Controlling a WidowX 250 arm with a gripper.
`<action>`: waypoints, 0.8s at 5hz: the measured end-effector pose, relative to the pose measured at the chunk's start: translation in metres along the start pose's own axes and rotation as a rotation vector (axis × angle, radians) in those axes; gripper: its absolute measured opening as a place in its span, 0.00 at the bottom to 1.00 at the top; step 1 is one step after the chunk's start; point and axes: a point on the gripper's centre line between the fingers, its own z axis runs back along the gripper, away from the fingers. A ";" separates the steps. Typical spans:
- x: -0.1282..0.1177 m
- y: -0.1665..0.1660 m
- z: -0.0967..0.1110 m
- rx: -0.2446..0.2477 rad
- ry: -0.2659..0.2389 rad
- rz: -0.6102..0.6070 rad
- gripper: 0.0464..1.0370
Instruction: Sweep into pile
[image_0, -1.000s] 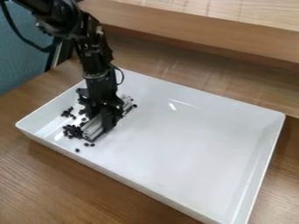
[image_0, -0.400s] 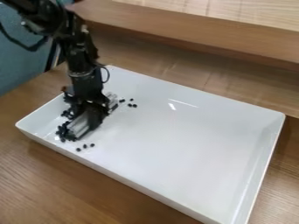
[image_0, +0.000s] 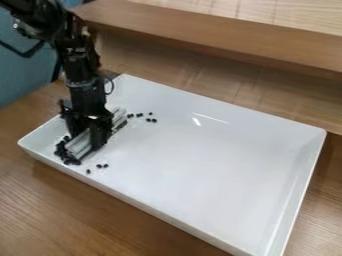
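Observation:
Over the left end of the white tray (image_0: 200, 165) hangs my gripper (image_0: 88, 137), shut on a silver ribbed metal bar (image_0: 79, 145). The bar lies low over the tray floor, slanting from near the front left wall up toward the back. Dark round beads (image_0: 61, 152) are bunched at the bar's left and front end. A few loose beads (image_0: 100, 166) are in front of the bar, and several more (image_0: 151, 119) lie behind and right of it. The gripper hides part of the bar's middle.
The tray's raised rim (image_0: 151, 213) runs around the work area, on a brown wooden table (image_0: 73, 210). Behind the tray stands a wooden ledge (image_0: 220, 37). A blue-green surface (image_0: 20, 70) is at the upper left.
The gripper and the bar have moved left across the tray. The beads left of the bar are now bunched closer to the left wall, and several beads show behind the bar on its right.

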 end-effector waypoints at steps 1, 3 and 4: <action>0.003 -0.002 0.004 -0.019 -0.004 0.003 0.96; 0.014 -0.015 0.014 -0.066 -0.024 -0.021 0.96; 0.025 -0.029 0.029 -0.075 -0.042 -0.066 0.96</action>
